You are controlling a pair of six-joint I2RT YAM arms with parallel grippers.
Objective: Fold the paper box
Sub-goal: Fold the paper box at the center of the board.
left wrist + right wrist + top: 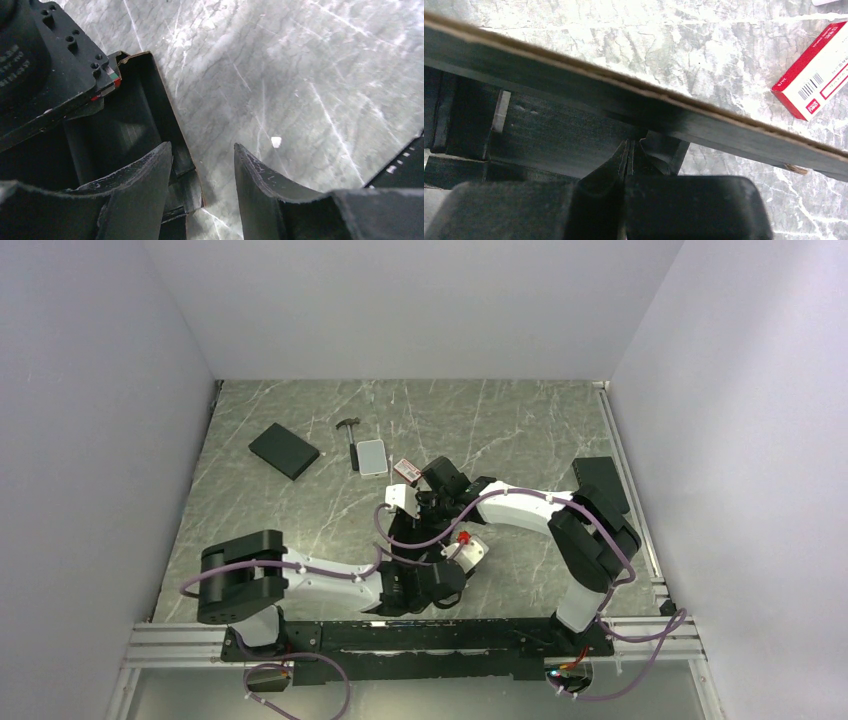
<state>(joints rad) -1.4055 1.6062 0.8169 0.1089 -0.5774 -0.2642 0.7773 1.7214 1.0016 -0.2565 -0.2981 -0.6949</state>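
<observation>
The paper box (pixel 404 538) is matte black cardboard, partly formed, in the middle of the table under both wrists. In the left wrist view one raised side wall (pixel 167 115) with a brown cut edge runs between my fingers. My left gripper (pixel 202 150) is open and straddles that wall, one finger inside the box and one outside; in the top view the left gripper (pixel 400 578) sits at the box's near end. My right gripper (pixel 629 144) is shut, its tips against the box interior (pixel 554 135) just under a long raised panel (pixel 664 112). The right gripper (pixel 428 512) shows at the box's far end.
A red and white small carton (pixel 819 75) lies close beyond the box, also in the top view (pixel 405 469). A silver-grey case (pixel 371 456), a small hammer-like tool (pixel 350 430) and a black slab (pixel 284 450) lie farther back. Another black slab (pixel 600 480) is at the right.
</observation>
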